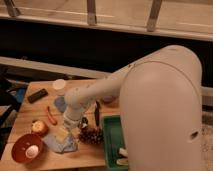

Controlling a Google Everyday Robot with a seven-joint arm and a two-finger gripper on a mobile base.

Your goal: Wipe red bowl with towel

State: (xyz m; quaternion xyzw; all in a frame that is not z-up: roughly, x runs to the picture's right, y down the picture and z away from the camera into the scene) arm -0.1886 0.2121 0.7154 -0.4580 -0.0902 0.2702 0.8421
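Observation:
The red bowl (26, 148) sits at the table's front left corner with a pale egg-like object (32, 152) in it. A blue-grey towel (60, 143) lies crumpled on the table just right of the bowl. My gripper (66, 131) hangs at a tilt over the towel's top edge, right of the bowl and apart from it. The white arm (115, 85) reaches in from the right and hides part of the table's middle.
On the wooden table (30, 107): a black remote (37, 95), a white cup (59, 86), a blue item (60, 104), a red chili (51, 115), an apple (39, 126), a pinecone (92, 135). A green tray (111, 145) stands at front right.

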